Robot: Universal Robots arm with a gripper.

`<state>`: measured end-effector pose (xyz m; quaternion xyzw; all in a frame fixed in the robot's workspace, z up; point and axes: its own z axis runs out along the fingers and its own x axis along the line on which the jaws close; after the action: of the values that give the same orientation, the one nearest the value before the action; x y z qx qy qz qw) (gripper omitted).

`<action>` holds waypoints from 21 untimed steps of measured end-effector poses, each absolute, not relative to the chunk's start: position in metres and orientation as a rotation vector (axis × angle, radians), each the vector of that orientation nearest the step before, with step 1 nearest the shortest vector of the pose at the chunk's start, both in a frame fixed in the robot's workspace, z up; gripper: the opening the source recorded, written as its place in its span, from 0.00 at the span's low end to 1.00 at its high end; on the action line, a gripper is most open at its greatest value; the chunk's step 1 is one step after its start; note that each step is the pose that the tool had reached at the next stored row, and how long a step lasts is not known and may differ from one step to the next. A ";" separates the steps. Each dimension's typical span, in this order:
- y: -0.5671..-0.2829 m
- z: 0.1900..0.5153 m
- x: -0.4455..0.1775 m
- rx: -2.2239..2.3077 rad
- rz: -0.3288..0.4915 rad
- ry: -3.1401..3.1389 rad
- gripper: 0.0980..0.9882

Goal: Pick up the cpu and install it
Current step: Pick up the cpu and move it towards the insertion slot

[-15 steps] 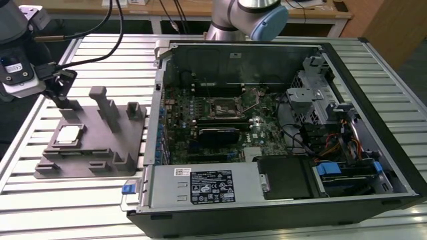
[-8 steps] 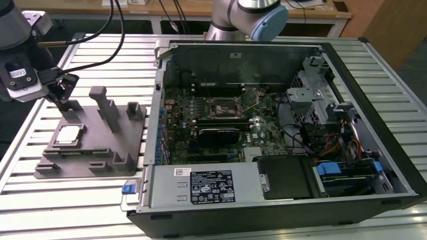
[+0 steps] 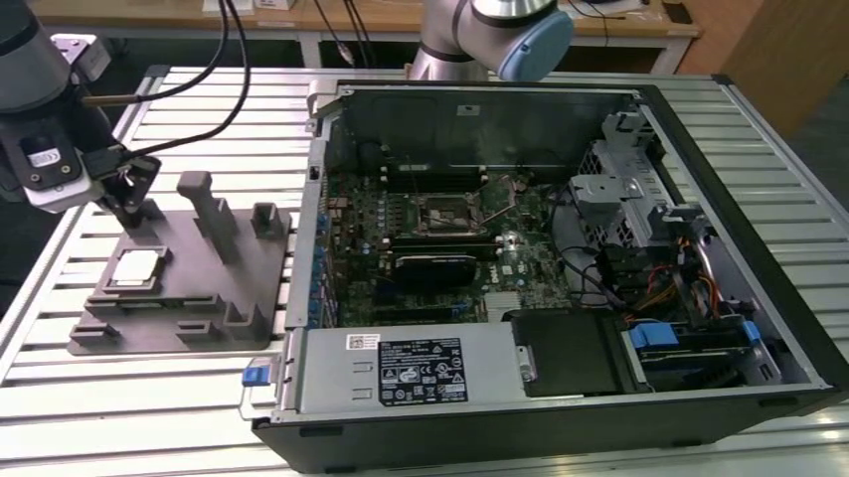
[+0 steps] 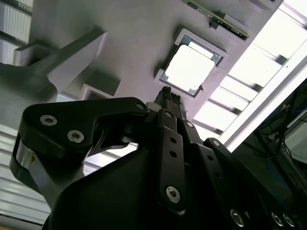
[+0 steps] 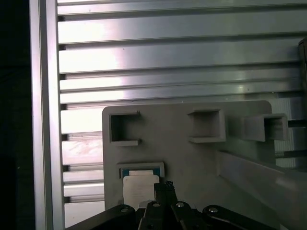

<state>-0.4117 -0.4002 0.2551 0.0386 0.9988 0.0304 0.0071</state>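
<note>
Plainly, the gripper (image 4: 169, 92) hangs closed and empty, close over the cpu (image 4: 188, 68).

Slatted aluminium tabletop (image 3: 133, 397). Resting directly on it, toward the exterior view's left, a grey holder block (image 3: 186, 286). Just beside that, across the middle and the exterior view's right, an open black computer case (image 3: 531, 442), laid on its side.

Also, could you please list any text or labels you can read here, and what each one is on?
None is legible.
Black label on the metal cover: too small to read.
White sticker beside it: too small.
Small tag on the arm: blurred.
The cpu: no readable print.
</note>
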 end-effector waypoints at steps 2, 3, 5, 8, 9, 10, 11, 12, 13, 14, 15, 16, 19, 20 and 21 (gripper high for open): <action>-0.400 0.253 -0.412 0.121 0.095 3.124 0.01; -0.400 0.252 -0.412 0.121 0.095 3.124 0.01; -0.400 0.250 -0.412 0.121 0.095 3.124 0.01; -0.400 0.247 -0.412 0.121 0.095 3.124 0.01; -0.400 0.246 -0.412 0.121 0.095 3.125 0.01; -0.400 0.245 -0.412 0.121 0.095 3.125 0.01; -0.400 0.244 -0.412 0.121 0.095 3.125 0.01; -0.400 0.242 -0.412 0.121 0.095 3.125 0.01; -0.400 0.241 -0.412 0.121 0.095 3.125 0.01; -0.401 0.240 -0.412 0.121 0.095 3.125 0.01; -0.401 0.239 -0.412 0.121 0.095 3.125 0.01; -0.401 0.238 -0.412 0.121 0.095 3.125 0.01; -0.401 0.237 -0.414 0.121 0.095 3.125 0.01; -0.401 0.237 -0.414 0.121 0.095 3.125 0.01; -0.401 0.237 -0.414 0.121 0.095 3.125 0.01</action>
<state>-0.4141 -0.4009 0.2369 0.0386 0.9988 0.0304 0.0063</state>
